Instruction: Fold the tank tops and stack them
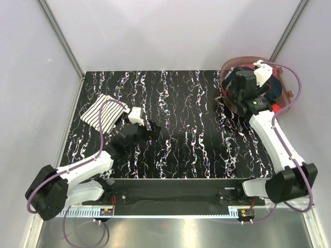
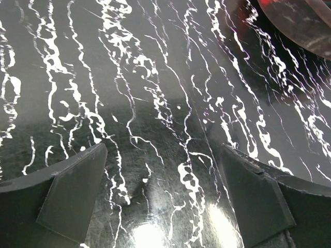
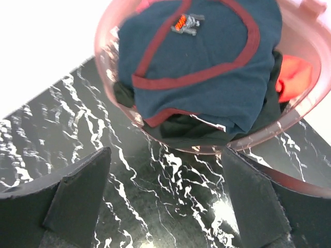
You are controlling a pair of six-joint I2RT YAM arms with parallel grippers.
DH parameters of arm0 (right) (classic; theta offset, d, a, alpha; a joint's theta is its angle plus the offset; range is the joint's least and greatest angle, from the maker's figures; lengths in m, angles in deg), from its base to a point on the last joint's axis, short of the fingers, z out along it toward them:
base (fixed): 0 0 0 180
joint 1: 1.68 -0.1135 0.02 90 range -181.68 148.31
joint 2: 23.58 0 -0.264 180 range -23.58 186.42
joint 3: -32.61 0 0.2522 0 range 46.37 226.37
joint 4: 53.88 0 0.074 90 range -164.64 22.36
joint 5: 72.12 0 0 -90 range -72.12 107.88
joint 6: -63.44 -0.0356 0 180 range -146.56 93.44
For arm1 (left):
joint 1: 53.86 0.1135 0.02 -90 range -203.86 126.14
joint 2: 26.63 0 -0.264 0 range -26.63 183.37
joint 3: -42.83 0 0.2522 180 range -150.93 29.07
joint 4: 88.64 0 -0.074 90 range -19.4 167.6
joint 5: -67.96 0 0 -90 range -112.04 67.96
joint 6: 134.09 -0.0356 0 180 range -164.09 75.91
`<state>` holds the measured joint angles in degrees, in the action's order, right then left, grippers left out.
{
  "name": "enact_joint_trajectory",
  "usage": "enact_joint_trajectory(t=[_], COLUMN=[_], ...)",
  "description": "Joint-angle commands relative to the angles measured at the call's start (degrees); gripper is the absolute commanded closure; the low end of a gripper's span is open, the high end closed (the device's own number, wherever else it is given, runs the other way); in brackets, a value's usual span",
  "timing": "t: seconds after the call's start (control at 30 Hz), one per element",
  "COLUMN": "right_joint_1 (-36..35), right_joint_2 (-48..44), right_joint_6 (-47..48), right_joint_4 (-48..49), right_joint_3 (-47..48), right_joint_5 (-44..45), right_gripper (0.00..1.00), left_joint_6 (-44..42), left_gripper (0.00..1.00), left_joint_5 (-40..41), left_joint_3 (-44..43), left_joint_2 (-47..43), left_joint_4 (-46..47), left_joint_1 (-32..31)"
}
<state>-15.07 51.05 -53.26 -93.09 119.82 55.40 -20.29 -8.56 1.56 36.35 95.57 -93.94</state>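
Note:
The white tank top with navy stripes point(image 1: 103, 112) lies folded at the table's far left. The dark navy tank top with red trim point(image 3: 207, 67) lies bunched in a pink translucent basket point(image 3: 289, 124) at the far right; it also shows in the top view point(image 1: 274, 85), mostly hidden by the right arm. My left gripper point(image 1: 154, 129) is open and empty over the bare table, right of the striped top; its view shows mostly table point(image 2: 163, 196), with the basket's rim in the top right corner. My right gripper point(image 3: 165, 206) is open and empty just in front of the basket's rim.
The black marbled table point(image 1: 186, 134) fills the middle. The basket point(image 1: 289, 95) also holds a dark green cloth point(image 3: 186, 129) and something orange-red point(image 3: 292, 75). White walls and metal posts enclose the far side.

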Motion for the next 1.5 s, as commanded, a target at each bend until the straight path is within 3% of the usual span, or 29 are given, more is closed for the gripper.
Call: enact_joint_trajectory(t=[0.0,0.03,0.4,0.7,0.77,0.8,0.87,1.0,1.2,1.33,1.47], right_joint_1=[2.57,3.79,11.63,14.97,14.97,14.97,14.97,13.65,1.27,-4.01,-6.47], right_joint_2=[5.51,6.57,20.46,30.56,32.41,32.68,32.07,26.90,19.50,17.57,15.82], right_joint_6=[-3.71,-4.41,-6.52,-5.82,-5.21,-4.95,-3.98,1.02,14.38,15.71,14.49], right_joint_4=[-8.64,-9.69,-9.53,-8.29,-8.82,-8.56,-8.47,-3.31,-0.20,-4.07,-8.73], right_joint_3=[5.55,6.52,13.47,21.29,23.39,23.75,24.89,25.07,32.70,46.03,53.20], right_joint_5=[-3.67,-4.29,-10.18,-9.13,-8.08,-8.07,-7.64,-6.93,-6.31,-17.61,-29.15], right_gripper=[0.06,0.10,0.12,0.24,0.49,0.76,0.98,1.00,1.00,1.00,1.00], left_joint_6=[0.20,0.38,0.29,-0.50,-0.59,-0.59,-0.76,-0.68,-1.12,-1.47,-1.55], left_gripper=[0.01,0.01,0.01,0.01,0.01,0.01,0.01,0.01,0.01,0.01,0.01], left_joint_5=[-1.79,-1.79,-2.22,-0.38,0.23,0.32,1.46,3.84,6.03,8.40,10.86], left_joint_3=[-2.11,-2.29,-3.25,-4.13,-4.48,-4.83,-5.54,-5.10,-5.10,-4.84,-4.13], left_joint_2=[0.21,0.13,1.27,1.53,1.62,1.53,1.27,-0.22,-1.28,-2.33,-4.53], left_joint_4=[2.42,2.15,0.04,-1.98,-3.03,-3.38,-4.78,-5.50,-6.11,-6.81,-7.43], left_joint_1=[-0.53,-0.53,-0.71,-0.71,-0.71,-0.71,-0.71,-0.71,-0.71,-0.71,-0.71])
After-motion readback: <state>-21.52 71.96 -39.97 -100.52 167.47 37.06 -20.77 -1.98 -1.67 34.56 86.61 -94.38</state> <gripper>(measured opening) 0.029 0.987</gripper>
